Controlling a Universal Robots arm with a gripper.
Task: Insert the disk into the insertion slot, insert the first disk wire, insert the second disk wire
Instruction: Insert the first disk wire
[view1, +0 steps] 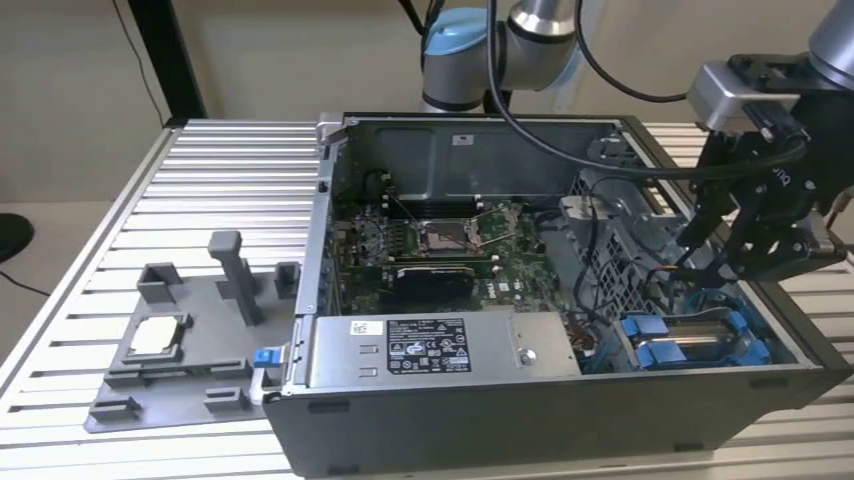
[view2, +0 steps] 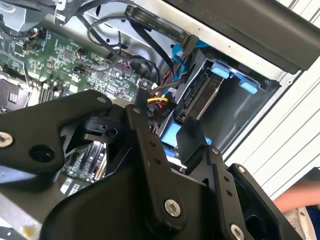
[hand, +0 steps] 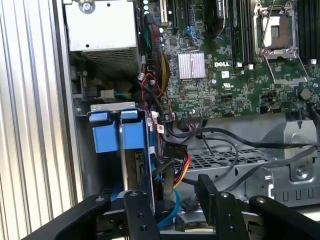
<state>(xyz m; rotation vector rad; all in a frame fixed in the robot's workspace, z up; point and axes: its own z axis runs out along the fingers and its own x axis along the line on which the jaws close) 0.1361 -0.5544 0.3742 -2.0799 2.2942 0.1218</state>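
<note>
Exterior view: my one gripper (view1: 707, 272) hangs inside the open computer case (view1: 534, 420), at the corner on the exterior view's right, just above the insertion slot (view1: 787, 345). The disk (view1: 663, 352) sits down in that slot in its blue carrier. I count two blue end tabs side by side at the slot's mouth in the first wrist view, and two more blue pieces at its far end in the exterior view.

In both wrist views my two fingers (hand: 136, 210) stand apart, released, and I see nothing clamped between them. Just beyond them in the first wrist view lies one black connector (hand: 172, 150) with a bundle of red, orange and yellow wires (hand: 186, 165). It is near the disk's end, but I cannot tell whether it is plugged in. One blue cable (hand: 172, 212) loops beneath it, and several black cables cross the perforated metal wall (hand: 220, 160) next to the slot.

Elsewhere in the case I count one grey power-supply box (view1: 427, 345) with a black-and-white label and one green motherboard (view1: 400, 235) with one open processor socket (view1: 445, 236). On the ribbed table (view1: 200, 170), well apart from me, lies one grey fixture plate (view1: 200, 365) holding one silvery square part (view1: 154, 335).
</note>
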